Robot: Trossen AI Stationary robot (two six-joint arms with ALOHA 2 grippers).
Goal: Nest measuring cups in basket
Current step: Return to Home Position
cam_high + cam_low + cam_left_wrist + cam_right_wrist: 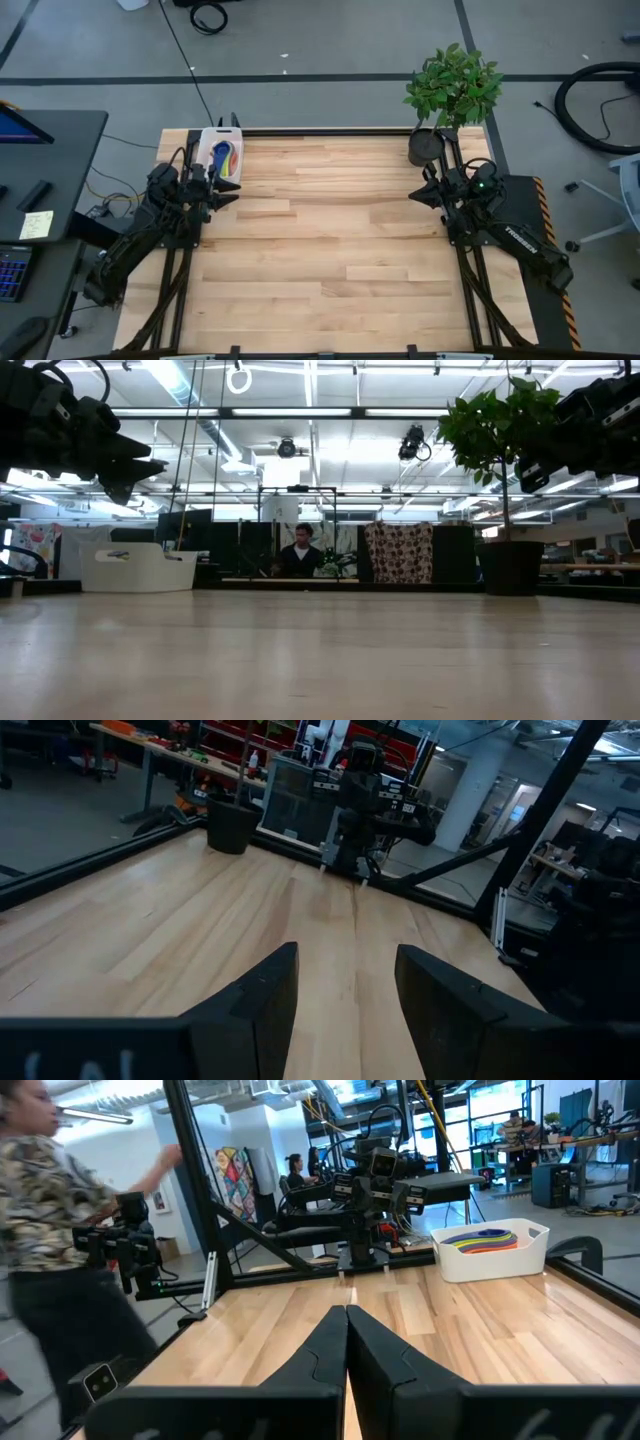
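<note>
the measuring cups [226, 158] lie nested in the basket [208, 145], which sits at a corner of the table [330, 250] on the left arm's side, just beside the left gripper [230, 193]. the job looks done. what remains, i judge, is drawing both arms back to rest without clipping the basket's rim. the left gripper hangs above the table, fingers spread apart, holding nothing. the right gripper [420, 195], near the plant pot [425, 147], has its fingers pressed together and is empty too.

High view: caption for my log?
Measuring cups in the basket beside the open left gripper; shut right gripper near the plant pot.
</note>
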